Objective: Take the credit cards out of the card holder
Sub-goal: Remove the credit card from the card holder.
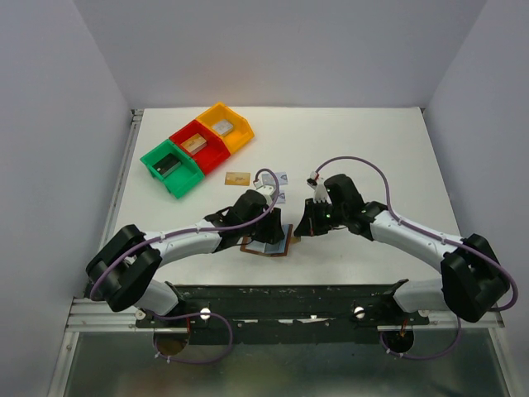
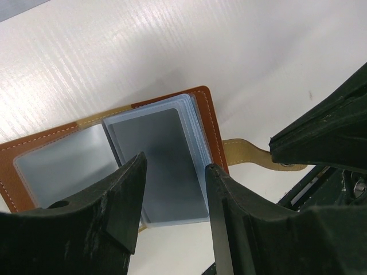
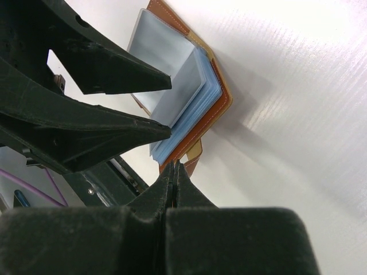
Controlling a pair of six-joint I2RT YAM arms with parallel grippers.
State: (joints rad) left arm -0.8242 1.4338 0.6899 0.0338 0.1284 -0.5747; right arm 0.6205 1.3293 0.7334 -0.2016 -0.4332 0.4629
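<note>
The card holder (image 2: 209,123) lies open on the bench (image 1: 372,149) between the arms, with a dark card (image 2: 155,137) seemingly in its top sleeve. The left tool (image 2: 175,166) is released, its jaws astride that sleeve and gripping nothing. The right tool (image 3: 175,167) is clenched, its tips at the holder's edge by the snap tab (image 2: 246,152). A gold-tan card (image 1: 237,177) and a silvery card (image 1: 280,177) lie beyond the holder, so I judge the task partly done.

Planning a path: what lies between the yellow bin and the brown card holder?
In the top view, a flat gold-tan card on the white table, then the left gripper above the brown leather card holder.
</note>
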